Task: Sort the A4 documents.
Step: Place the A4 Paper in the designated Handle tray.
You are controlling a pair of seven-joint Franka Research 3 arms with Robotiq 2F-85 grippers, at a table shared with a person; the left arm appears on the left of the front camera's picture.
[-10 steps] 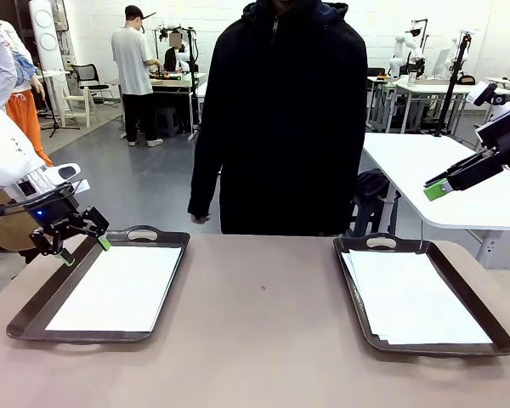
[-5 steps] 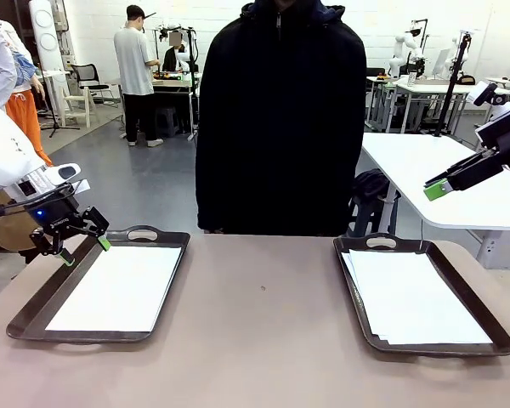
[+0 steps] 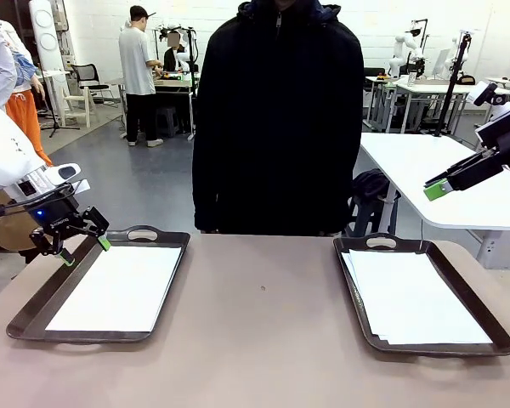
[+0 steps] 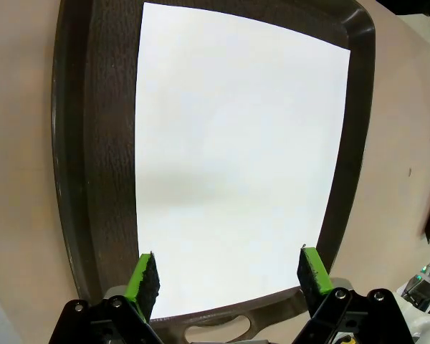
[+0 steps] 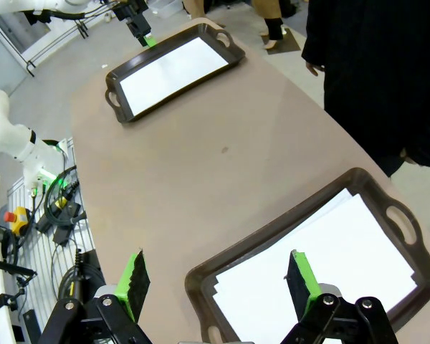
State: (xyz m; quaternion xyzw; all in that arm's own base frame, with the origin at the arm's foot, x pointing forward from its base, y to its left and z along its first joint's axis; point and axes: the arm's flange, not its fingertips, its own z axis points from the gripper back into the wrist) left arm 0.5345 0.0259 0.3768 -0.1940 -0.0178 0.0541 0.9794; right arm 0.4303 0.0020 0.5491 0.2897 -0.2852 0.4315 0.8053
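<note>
We see the A4 documents as thin, plain white rectangular paper sheets lying in two places: one neat sheet or stack [image 3: 117,287] fills the floor of the dark grey-brown handled plastic tray on the robot's left [image 3: 38,299], and a slightly fanned stack [image 3: 415,297], its edges offset at the near left corner, lies in the matching dark tray on the robot's right [image 3: 476,295]. No print, label or brand can be read on the paper or on the trays; the sheets look blank. The two trays sit well apart on the smooth beige-brown tabletop [image 3: 263,340], each with a cut-out handle at its far end. The left gripper [image 3: 82,245], black with green pads, hovers over the far left corner of the left tray, near its handle, with its jaws spread wide and nothing between them; from its wrist camera we look straight down on the white sheet between the two green fingertips [image 4: 143,276]. The right gripper [image 3: 439,188] hangs high above the right side of the table, away from its tray, jaws likewise wide apart and empty. A person in a black hooded coat [image 3: 279,119] stands at the far edge of the table, between the two trays.
</note>
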